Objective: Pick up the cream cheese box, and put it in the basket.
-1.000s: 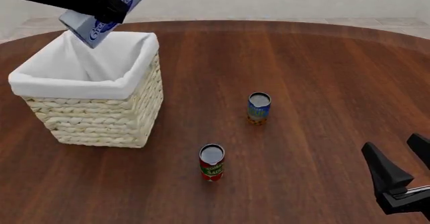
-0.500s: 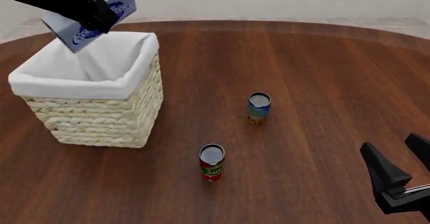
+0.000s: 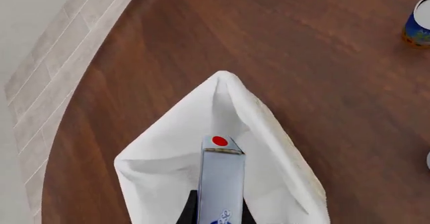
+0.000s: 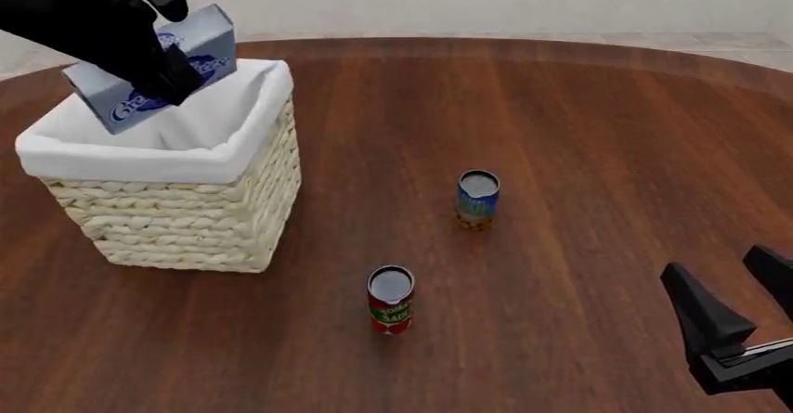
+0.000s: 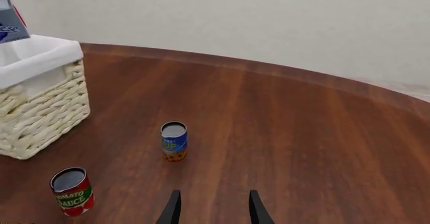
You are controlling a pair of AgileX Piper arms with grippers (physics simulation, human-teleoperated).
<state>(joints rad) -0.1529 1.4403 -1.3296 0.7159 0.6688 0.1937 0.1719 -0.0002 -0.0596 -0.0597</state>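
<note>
My left gripper (image 4: pixel 159 65) is shut on the cream cheese box (image 4: pixel 130 96), a pale-blue and white carton with blue script. It holds the box tilted over the open top of the basket (image 4: pixel 186 209), its lower end dipping below the white liner rim. In the left wrist view the box (image 3: pixel 220 181) points down into the liner (image 3: pixel 275 148). The right wrist view shows the basket (image 5: pixel 37 108) and a corner of the box (image 5: pixel 9 25). My right gripper (image 4: pixel 737 306) is open and empty near the table's front right; its fingers (image 5: pixel 171 209) show in the right wrist view.
A blue-labelled can (image 4: pixel 477 200) stands mid-table, also in the right wrist view (image 5: pixel 174 141). A red-labelled can (image 4: pixel 390 300) stands nearer the front, also in the right wrist view (image 5: pixel 72 191). The table is a round dark wood top (image 4: pixel 595 135).
My left gripper has carried the box leftward and downward, from above the basket's far rim to partly inside its opening. The right arm has barely moved.
</note>
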